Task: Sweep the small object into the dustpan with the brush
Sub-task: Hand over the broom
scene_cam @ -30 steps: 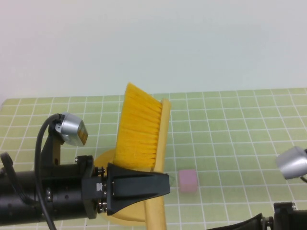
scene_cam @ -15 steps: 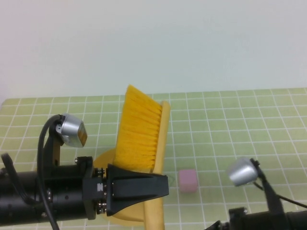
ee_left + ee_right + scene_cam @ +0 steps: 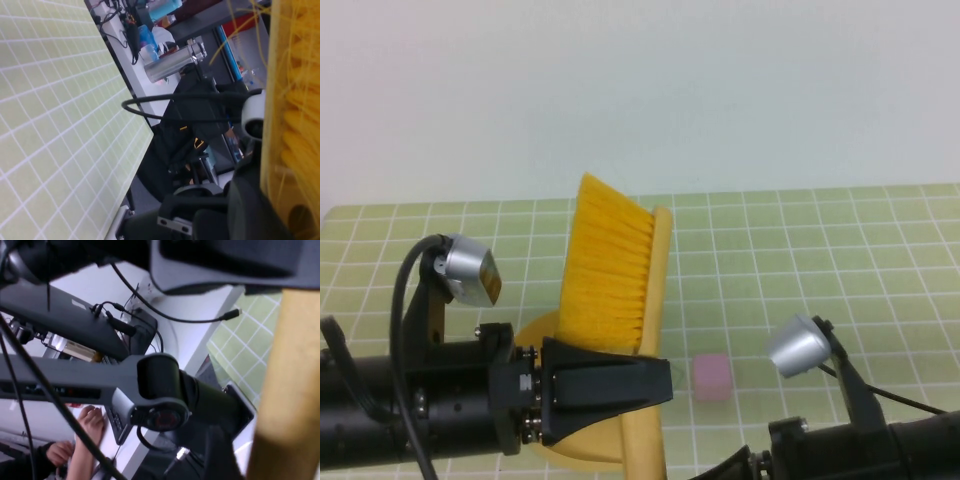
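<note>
Yellow brush (image 3: 618, 262): high view, held up off the worktop (image 3: 840, 250), bristles facing the robot's left, handle running down toward the near edge; barely shifted from half a second ago.
Left pincer (image 3: 655, 383): high view, near-left, black jaws clamped across the brush handle, gripping it; same place as a second ago.
Dustpan (image 3: 542, 330): high view, only a yellow sliver shows behind and under the left arm, just left of the brush handle; most of it hidden.
Small object (image 3: 711, 376): high view, pale pink block on the worktop just right of the brush handle, apart from it, not yet swept; has not moved.
Right pincer: high view, only partly seen at the near edge, fingertips cut off; the right arm's body and its silver camera cap (image 3: 796, 345) show at the near-right edge.
Change: right arm has slid in from the right edge toward the centre over the last second, cap now near the pink block.
Meaning: judged, the right arm is coming in to help, likely toward the brush handle or dustpan; sweep itself not begun.
Left wrist view: orange bristles (image 3: 295, 115) fill one side, green grid worktop (image 3: 55, 115) the other, right arm's black body between; block not visible.
Right wrist view: pale yellow brush handle (image 3: 285, 390) close at one edge, left arm's dark body across the frame; right pincer's fingers not visible, cannot tell open or closed.
Risk: judged, arms are close together near the handle, collision possible.
</note>
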Tool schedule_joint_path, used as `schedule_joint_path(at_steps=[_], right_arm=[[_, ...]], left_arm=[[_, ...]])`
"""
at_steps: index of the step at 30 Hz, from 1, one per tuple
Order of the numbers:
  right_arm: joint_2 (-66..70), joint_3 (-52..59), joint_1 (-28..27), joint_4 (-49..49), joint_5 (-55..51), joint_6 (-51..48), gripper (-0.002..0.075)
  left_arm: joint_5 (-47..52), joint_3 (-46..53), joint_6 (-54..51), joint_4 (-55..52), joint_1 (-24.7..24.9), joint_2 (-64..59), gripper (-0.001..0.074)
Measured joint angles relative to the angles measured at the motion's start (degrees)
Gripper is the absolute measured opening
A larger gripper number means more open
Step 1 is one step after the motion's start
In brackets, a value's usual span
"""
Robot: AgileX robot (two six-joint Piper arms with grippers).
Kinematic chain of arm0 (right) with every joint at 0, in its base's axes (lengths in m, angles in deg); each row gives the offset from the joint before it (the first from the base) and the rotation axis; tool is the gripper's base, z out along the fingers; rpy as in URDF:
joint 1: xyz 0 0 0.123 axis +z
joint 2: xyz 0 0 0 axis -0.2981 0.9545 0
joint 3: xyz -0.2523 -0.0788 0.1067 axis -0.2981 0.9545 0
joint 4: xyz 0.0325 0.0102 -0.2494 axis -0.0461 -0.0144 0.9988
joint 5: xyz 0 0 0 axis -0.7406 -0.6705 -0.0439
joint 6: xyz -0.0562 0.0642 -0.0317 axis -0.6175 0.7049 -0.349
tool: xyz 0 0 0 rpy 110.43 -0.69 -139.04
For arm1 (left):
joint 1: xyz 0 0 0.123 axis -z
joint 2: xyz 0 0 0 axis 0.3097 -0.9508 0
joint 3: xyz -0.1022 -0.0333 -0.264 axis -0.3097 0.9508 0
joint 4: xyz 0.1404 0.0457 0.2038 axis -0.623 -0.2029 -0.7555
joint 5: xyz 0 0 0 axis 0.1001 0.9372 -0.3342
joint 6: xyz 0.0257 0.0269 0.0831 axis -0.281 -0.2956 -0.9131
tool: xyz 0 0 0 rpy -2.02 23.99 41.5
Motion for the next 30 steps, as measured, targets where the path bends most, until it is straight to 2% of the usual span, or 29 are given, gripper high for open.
schedule_joint_path(at_steps=[8, 14, 19, 21, 25, 27, 30], right_arm=[[4.18, -2.06, 0.00, 0.00, -1.14, -0.15, 0.0344], [4.75, -4.01, 0.00, 0.00, -1.70, -0.86, 0.0200], [5.10, -5.48, 0.00, 0.14, -1.04, -0.91, 0.0176], [5.19, -6.13, 0.00, 0.38, 0.01, -1.54, 0.0175], [5.19, -7.33, -0.17, 0.38, 3.38, -1.91, 0.0174], [5.19, -7.72, -0.82, 0.27, 5.33, -1.95, 0.0174], [5.19, -8.15, -3.55, 0.17, 6.22, -1.95, 0.0174]], left_arm=[[-0.23, 0.00, 1.73, -0.27, 0.00, 0.00, 0.0153], [-1.23, 0.00, 2.37, 0.08, 0.00, 0.10, 0.0153], [-1.73, -0.18, 1.51, 0.83, 0.00, 0.11, 0.0172], [-1.88, -0.18, 1.41, 1.09, 0.00, 0.11, 0.0217], [-2.14, -0.33, 1.15, 0.23, 0.00, 0.11, 0.0426], [-2.27, -1.29, -0.11, 0.09, 0.00, 0.11, 0.0504], [-3.53, -3.62, -0.71, 0.09, 0.00, 0.11, 0.0548]])
